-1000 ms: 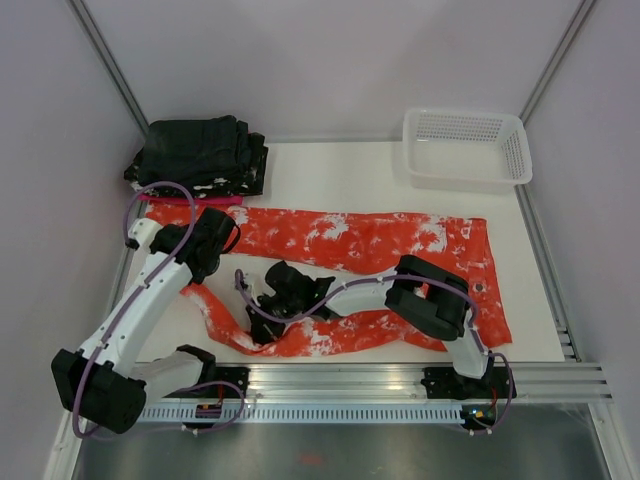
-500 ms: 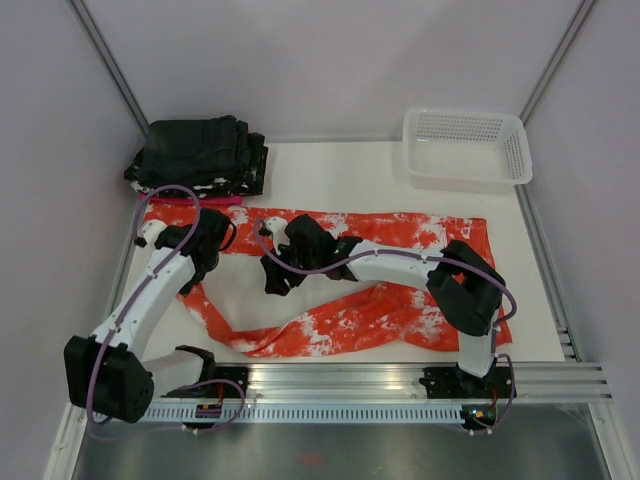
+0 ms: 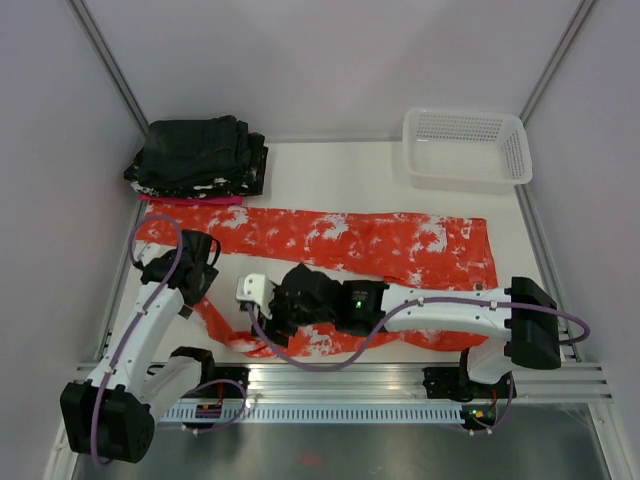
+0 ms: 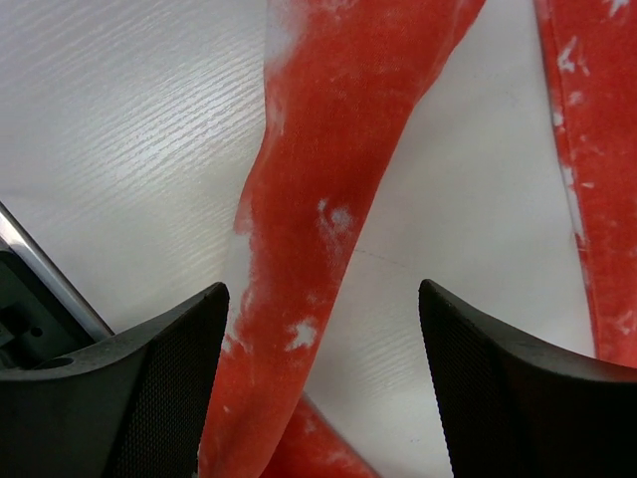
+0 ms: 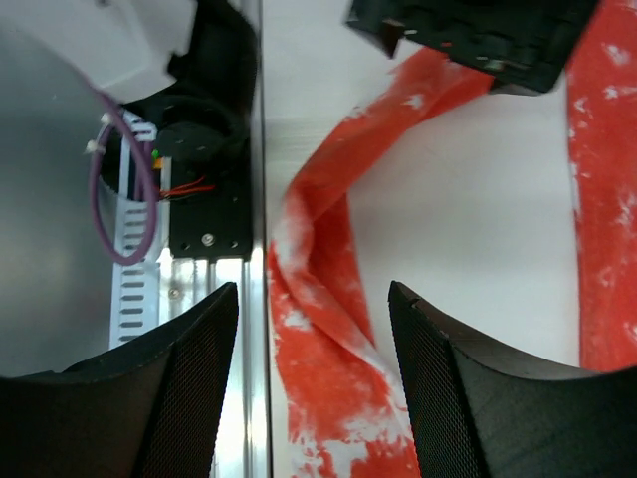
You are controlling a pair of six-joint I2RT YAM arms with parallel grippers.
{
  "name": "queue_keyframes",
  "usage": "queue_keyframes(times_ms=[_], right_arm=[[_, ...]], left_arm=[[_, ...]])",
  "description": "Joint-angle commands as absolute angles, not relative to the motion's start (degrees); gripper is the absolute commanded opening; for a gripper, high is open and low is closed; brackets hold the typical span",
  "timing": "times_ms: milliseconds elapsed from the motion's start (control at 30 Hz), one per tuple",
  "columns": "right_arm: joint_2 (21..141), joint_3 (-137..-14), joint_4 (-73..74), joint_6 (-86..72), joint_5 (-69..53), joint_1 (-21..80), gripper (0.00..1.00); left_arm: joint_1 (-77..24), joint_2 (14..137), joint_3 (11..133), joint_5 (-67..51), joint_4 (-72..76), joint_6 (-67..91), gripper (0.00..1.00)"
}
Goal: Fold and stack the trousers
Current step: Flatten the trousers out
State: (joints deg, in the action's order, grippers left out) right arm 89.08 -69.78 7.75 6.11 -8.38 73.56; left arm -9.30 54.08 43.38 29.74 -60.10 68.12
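Trousers point(image 3: 340, 238) thin, limp, light; best pinched at leg along desk point(image 3: 330, 170) near edge. Left hand point(image 4: 320, 339), right hand point(image 5: 311, 358) released, empty.

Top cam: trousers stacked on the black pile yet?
No: the trousers lie unfolded, spread across the table, in front of the black folded garments rather than on them.
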Motion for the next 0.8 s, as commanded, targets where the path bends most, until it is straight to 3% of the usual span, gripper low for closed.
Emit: queue_keyframes(times_ms=[0, 233, 767], right_arm=[[89.6, -67.9, 7.8, 11.0, 2.4, 78.7, 0.69], [95.6, -64.3, -0.7, 10.2, 15.5, 83.8, 0.68], [107.8, -68.7, -3.4, 14.2, 18.9, 84.5, 0.64]], left_arm=[[-6.7, 55.7, 42.1, 26.8, -53.5, 63.6, 0.82], [-0.3, 57.3, 38.8, 20.7, -44.8, 58.4, 0.75], [1.8, 59.2, 38.8, 20.4, -43.9, 56.2, 0.71]])
